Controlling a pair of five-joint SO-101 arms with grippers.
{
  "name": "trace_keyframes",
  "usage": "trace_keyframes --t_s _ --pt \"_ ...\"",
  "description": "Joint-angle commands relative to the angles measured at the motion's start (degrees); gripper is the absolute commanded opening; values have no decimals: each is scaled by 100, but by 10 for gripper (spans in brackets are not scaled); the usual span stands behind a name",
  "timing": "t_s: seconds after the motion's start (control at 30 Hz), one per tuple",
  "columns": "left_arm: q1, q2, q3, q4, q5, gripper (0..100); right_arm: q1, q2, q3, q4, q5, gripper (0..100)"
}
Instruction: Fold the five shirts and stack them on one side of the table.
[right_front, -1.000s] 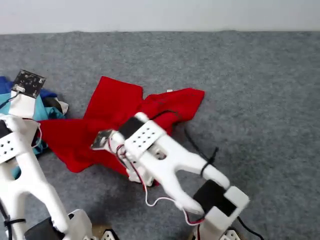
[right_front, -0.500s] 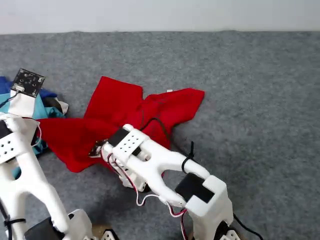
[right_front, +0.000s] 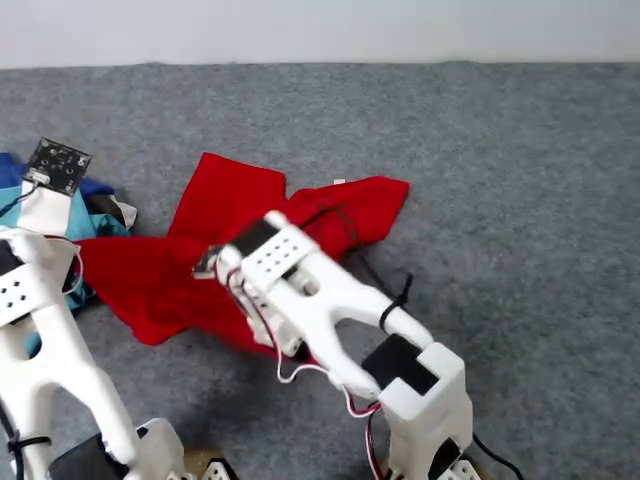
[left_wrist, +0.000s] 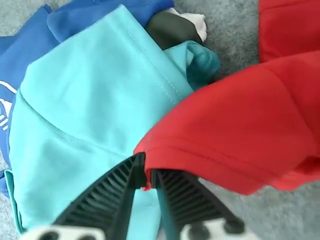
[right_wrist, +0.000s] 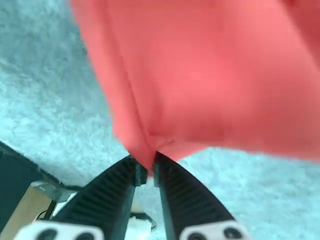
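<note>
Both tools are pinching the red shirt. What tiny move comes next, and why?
Probably lift both pinched edges and pull them apart, since the left tool and right tool are each shut on the red shirt, which lies crumpled, not flat.

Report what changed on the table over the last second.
The right gripper drew toward the near side, then swung back and shut on an edge of the red shirt. The left gripper stayed clamped on another corner; the shirt pile kept still.

Crumpled red shirt (right_front: 230, 210) overlaps a turquoise-and-blue shirt heap (right_front: 98, 222).
</note>
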Motion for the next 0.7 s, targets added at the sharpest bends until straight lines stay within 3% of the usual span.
trace_keyframes --t_s 0.0,0.4,0.67 --pt "123 -237 -655 466 237 14 374 -655 -615 347 229 9" --pt "1451 -237 -2835 2224 1073 14 1587 -3574 -633 330 949 9" --pt "2400 -237 -4804 2541 1459 14 3037 -5578 -633 -400 2277 9"
